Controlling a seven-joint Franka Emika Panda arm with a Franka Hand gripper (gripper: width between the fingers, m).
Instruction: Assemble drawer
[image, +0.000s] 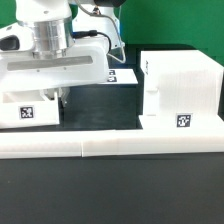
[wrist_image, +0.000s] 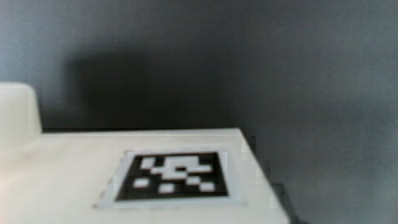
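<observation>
Toward the desk edge at the exterior view's right stands the tall white boxy plastic casing (image: 182, 85), upright, with a black-and-white square tag (image: 183, 122) low on the face turned to the camera. Across the middle of the dark desk runs a long low white border bar (image: 100, 147), and the casing sits just behind it. Toward the edge at the exterior view's left sits a small white open-top plastic tray (image: 25, 110) (its own tag faces the camera too), also just behind the bar. The white two-finger gripper (image: 55, 96) hangs directly over this tray, its broad body hiding much of the tray's rim. Between tray and casing, farther back on the dark desk (image: 110, 195), a flat white sheet (image: 120, 76) shows only in part, with a tag. In the wrist view a flat white surface (wrist_image: 71, 160) bearing a tag fills the near field. It is probably part of the tray beneath, though the picture is blurred. Whether the pincer is wide or narrow I cannot tell, since neither view shows both fingertips clearly.
</observation>
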